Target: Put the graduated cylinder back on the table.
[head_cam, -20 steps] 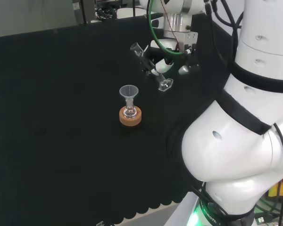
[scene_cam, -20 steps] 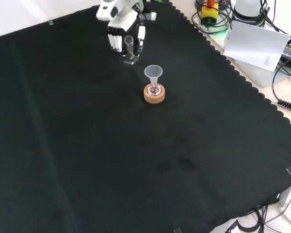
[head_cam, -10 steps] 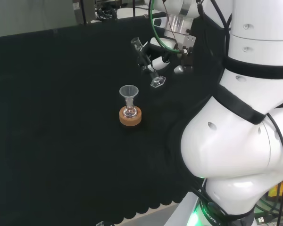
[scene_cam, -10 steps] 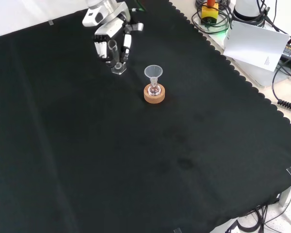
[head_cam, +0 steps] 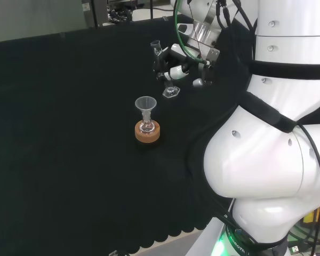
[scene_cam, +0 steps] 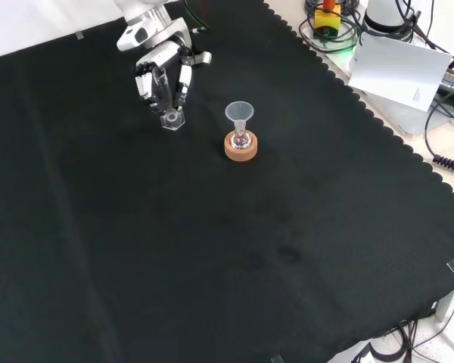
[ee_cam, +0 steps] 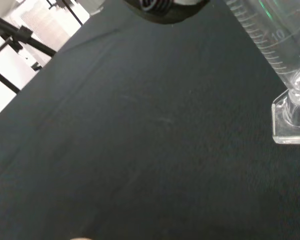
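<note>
Curled round the graduated cylinder (scene_cam: 165,94), the hand (scene_cam: 160,62) with fingers and thumb closed on the clear tube, near the far edge of the black cloth (scene_cam: 212,249) in the front view. Nearly upright (a slight lean), foot (head_cam: 171,92) over the cloth; whether touching or above it, hard to tell. Close by, a funnel (scene_cam: 240,115) in a flask on a cork ring (scene_cam: 240,147).
</note>
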Motion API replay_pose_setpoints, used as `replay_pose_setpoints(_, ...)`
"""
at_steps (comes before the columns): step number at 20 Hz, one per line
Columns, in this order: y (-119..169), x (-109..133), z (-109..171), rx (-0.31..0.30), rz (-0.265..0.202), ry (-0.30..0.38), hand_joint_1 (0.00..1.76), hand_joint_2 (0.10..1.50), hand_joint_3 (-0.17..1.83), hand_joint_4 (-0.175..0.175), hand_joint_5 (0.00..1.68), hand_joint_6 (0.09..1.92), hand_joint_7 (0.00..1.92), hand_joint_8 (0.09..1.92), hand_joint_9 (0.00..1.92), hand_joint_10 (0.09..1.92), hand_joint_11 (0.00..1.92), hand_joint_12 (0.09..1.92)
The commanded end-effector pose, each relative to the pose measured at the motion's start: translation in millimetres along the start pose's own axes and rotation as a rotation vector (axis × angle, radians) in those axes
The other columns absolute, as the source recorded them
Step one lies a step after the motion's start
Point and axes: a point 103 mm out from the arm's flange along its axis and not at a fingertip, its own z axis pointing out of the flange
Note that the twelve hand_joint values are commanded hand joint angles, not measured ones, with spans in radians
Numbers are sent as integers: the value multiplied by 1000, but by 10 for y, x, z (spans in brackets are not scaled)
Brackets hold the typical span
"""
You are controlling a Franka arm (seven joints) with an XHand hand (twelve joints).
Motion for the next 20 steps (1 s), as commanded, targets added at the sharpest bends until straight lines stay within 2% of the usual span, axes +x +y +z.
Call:
replay_pose_setpoints(1,197,-159,99,-74,-18,46,1282,1053,1,-175,1099,805,1131,788,1472,87,1178,797)
replay_pose_setpoints(11,332,-362,249,-141,-4,108,1281,1054,1,-175,1097,809,1128,792,1468,87,1176,800)
replay_pose_setpoints(20,320,-424,334,-182,3,114,1280,1058,2,-175,1090,823,1117,808,1452,87,1163,805)
